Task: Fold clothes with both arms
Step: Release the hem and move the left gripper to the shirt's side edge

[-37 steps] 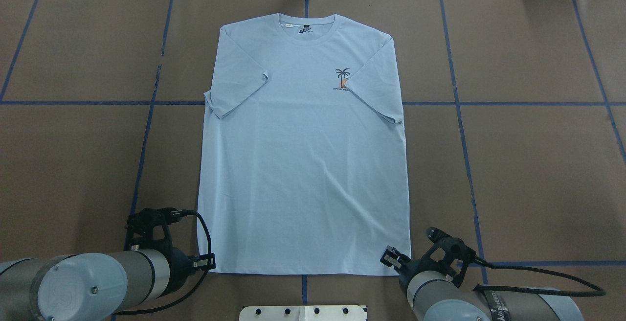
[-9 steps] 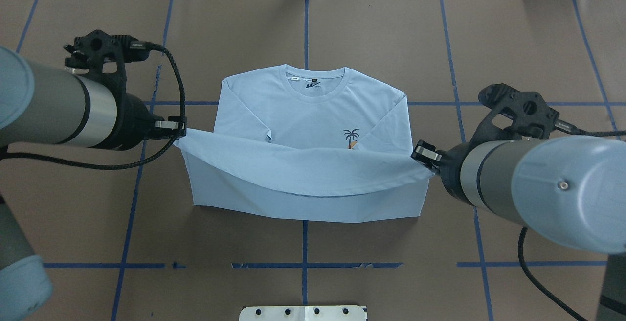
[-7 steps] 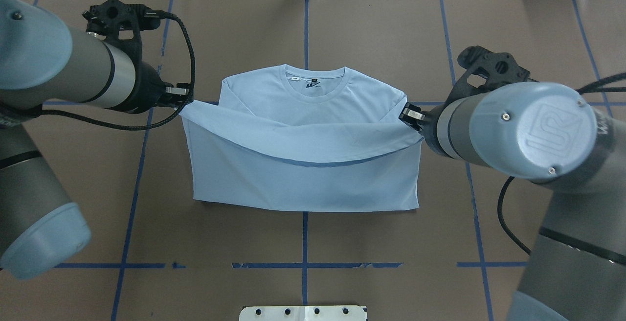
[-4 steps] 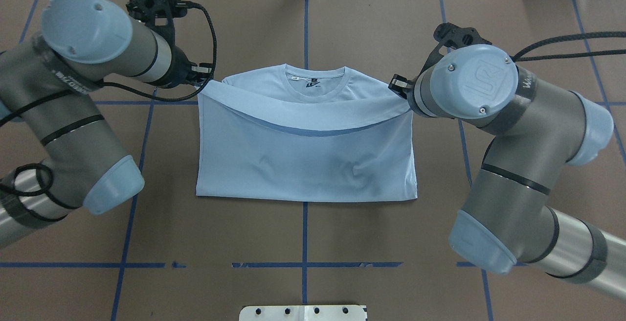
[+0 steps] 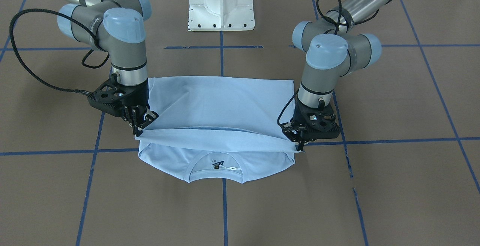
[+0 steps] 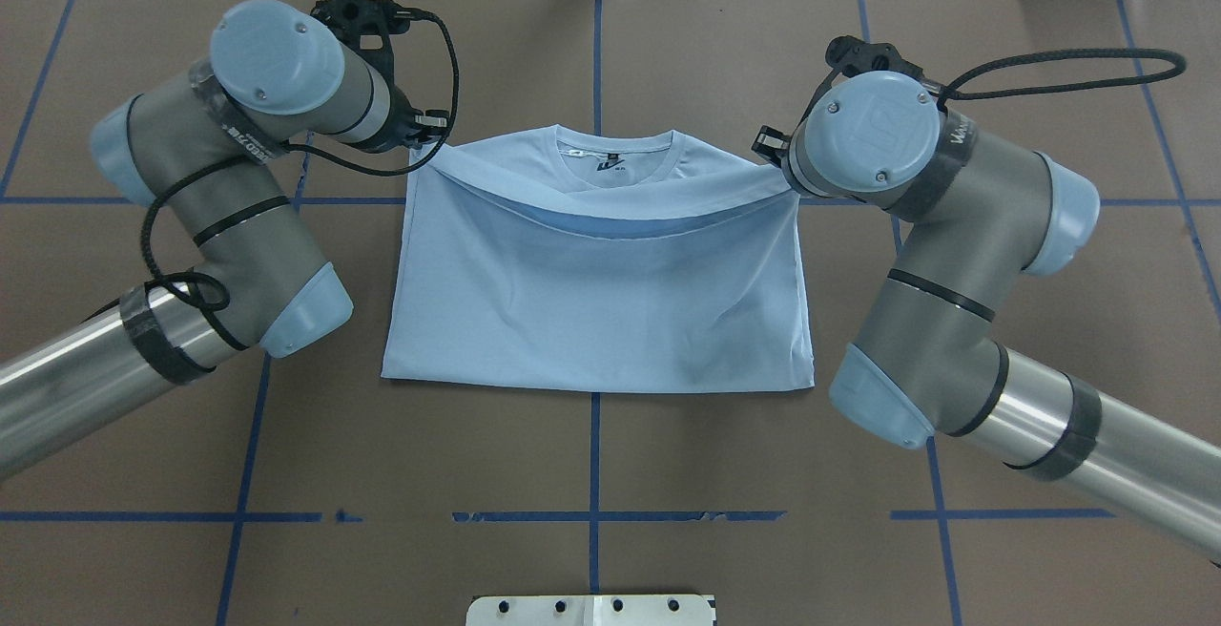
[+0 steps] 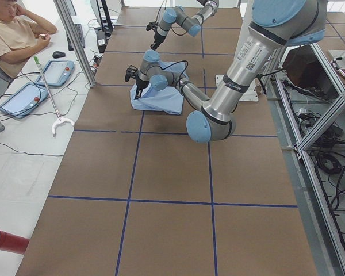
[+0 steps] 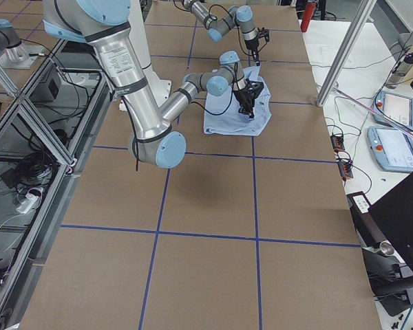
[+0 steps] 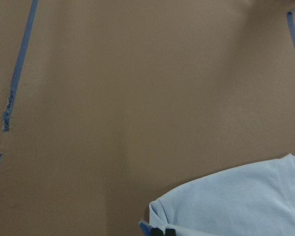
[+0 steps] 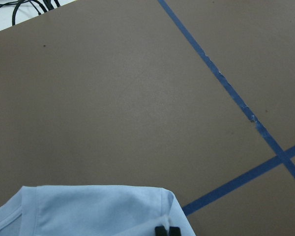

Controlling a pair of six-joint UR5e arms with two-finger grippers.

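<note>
The light blue T-shirt (image 6: 591,311) lies on the brown table, folded in half, with its hem drawn up near the collar (image 6: 620,144). The chest print is hidden under the fold. My left gripper (image 6: 424,135) is shut on the hem's left corner, held just above the shoulder; it is on the right of the front view (image 5: 298,144). My right gripper (image 6: 775,151) is shut on the other hem corner, on the left of the front view (image 5: 140,129). The hem sags between them. Each wrist view shows a shoulder below, left (image 9: 236,196) and right (image 10: 88,209).
The white pedestal base (image 5: 221,2) stands at the robot's edge of the table. Blue tape lines (image 6: 591,516) cross the brown surface. A seated operator (image 7: 14,34) and tablets (image 7: 54,72) are beside the far edge.
Both grippers took the hem corners at the near edge and carried them up and over the shirt toward the collar. The shirt is now folded in half and the print is covered.
</note>
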